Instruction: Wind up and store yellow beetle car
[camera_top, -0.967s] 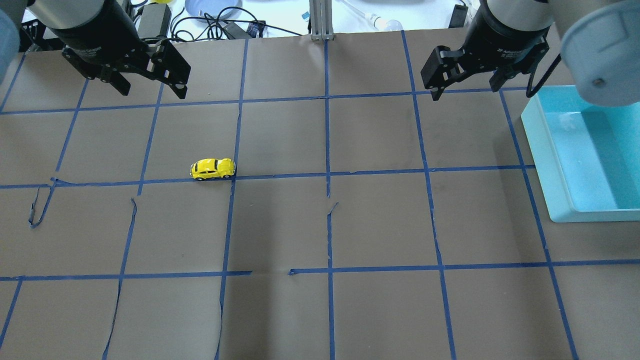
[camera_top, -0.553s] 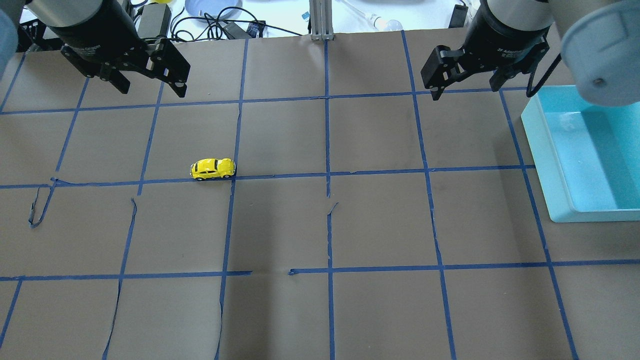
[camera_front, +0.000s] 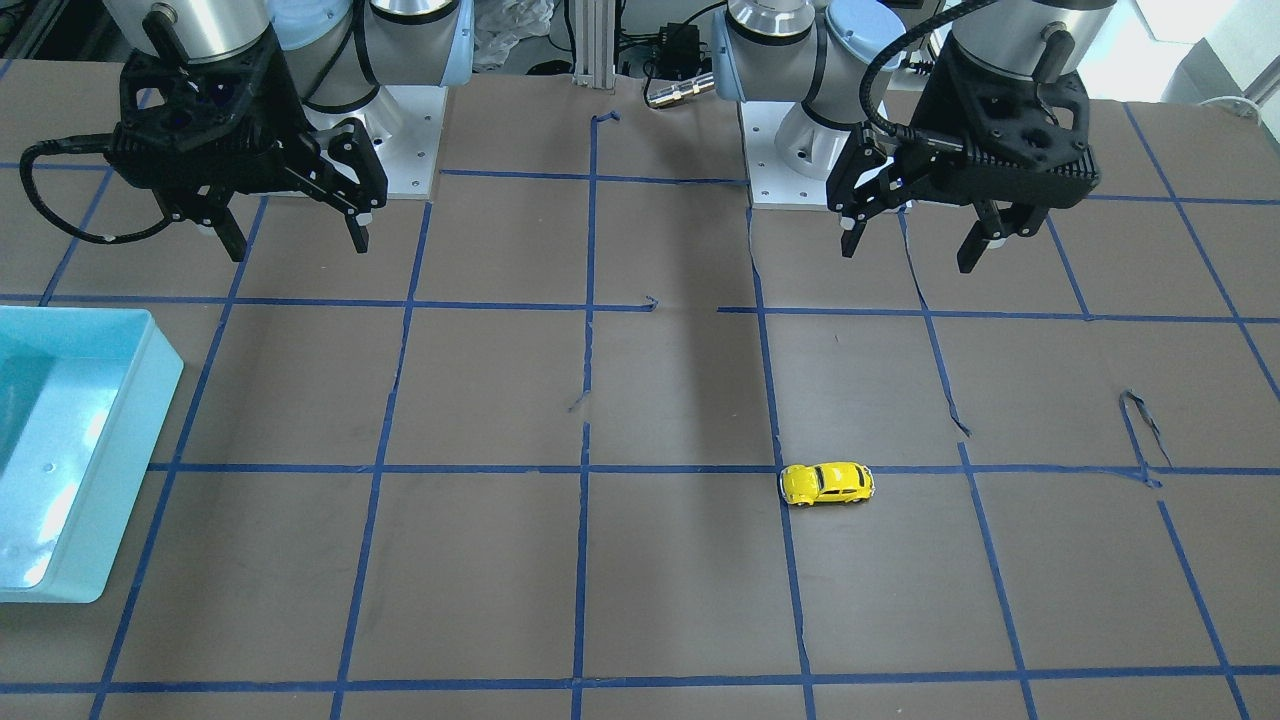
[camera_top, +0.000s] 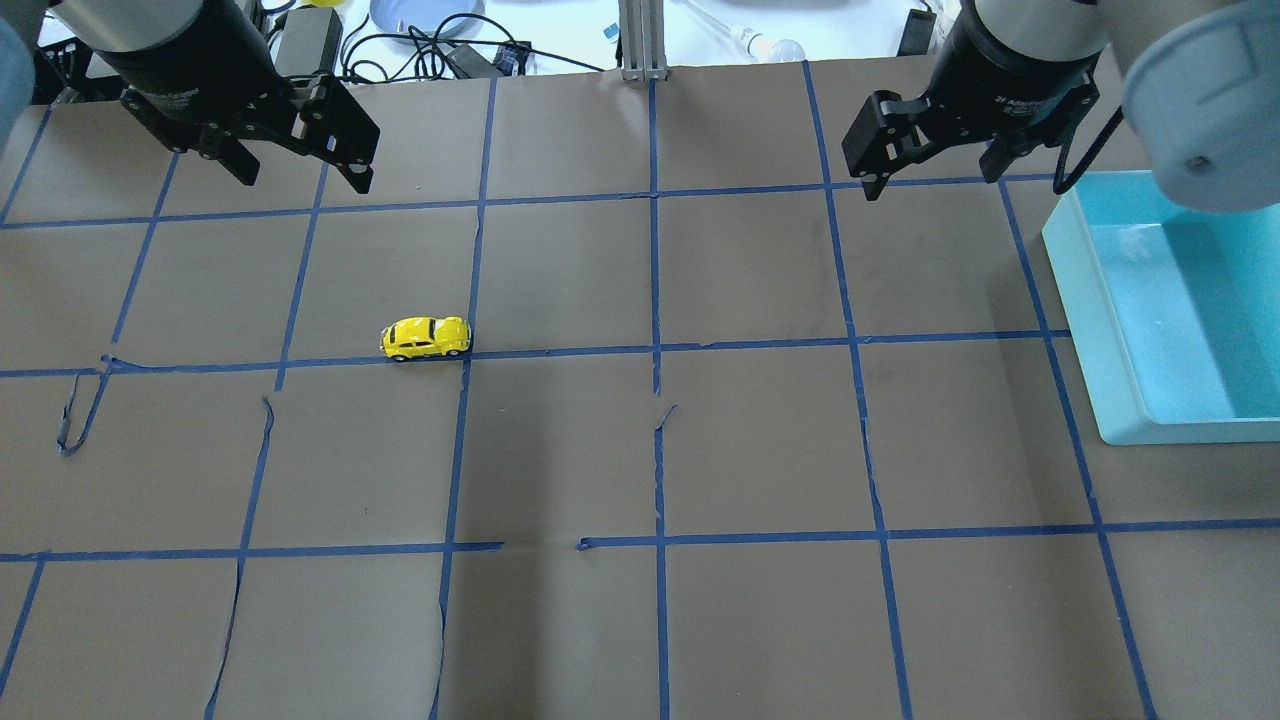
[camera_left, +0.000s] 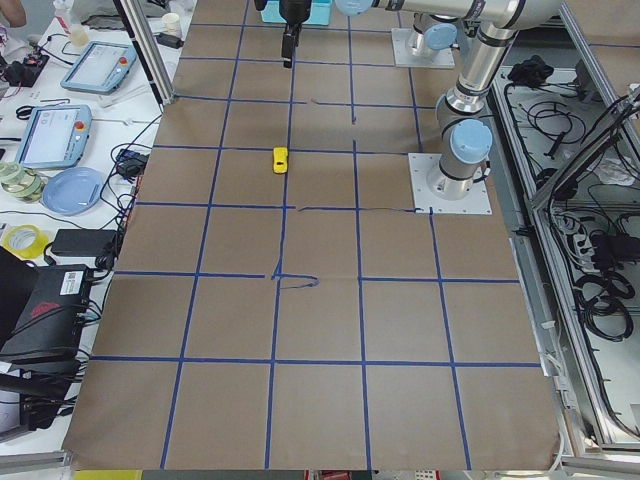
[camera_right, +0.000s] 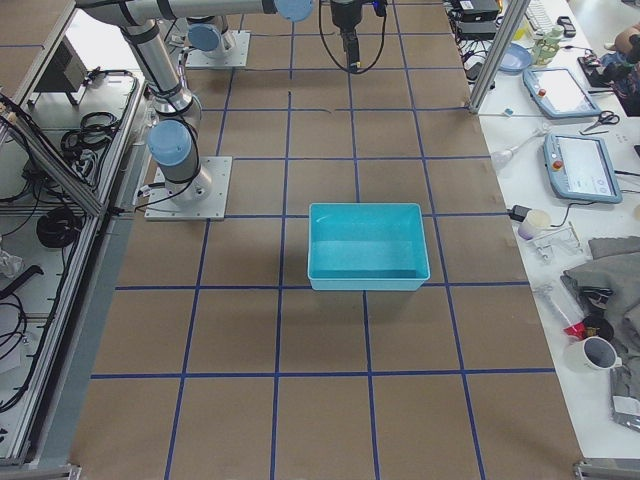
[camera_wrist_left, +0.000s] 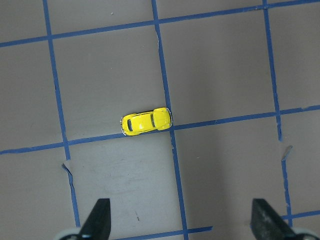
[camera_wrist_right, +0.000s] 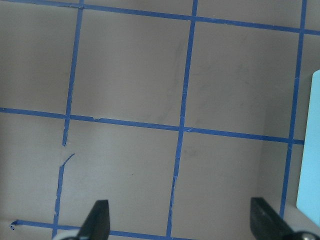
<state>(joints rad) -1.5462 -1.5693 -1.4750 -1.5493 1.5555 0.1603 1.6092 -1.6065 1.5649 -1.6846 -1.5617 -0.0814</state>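
Plainly the yellow beetle car (camera_top: 425, 338) lies crosswise ahead of the spread left hand (camera_top: 303, 182); the spread right hand (camera_top: 935, 182) is farther.

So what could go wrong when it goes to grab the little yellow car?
The yellow beetle car is tiny and on wheels, so the wide-open left jaws might nudge it and send it rolling. The blue bin sits far across the table, so a loose grip could drop the car midway.
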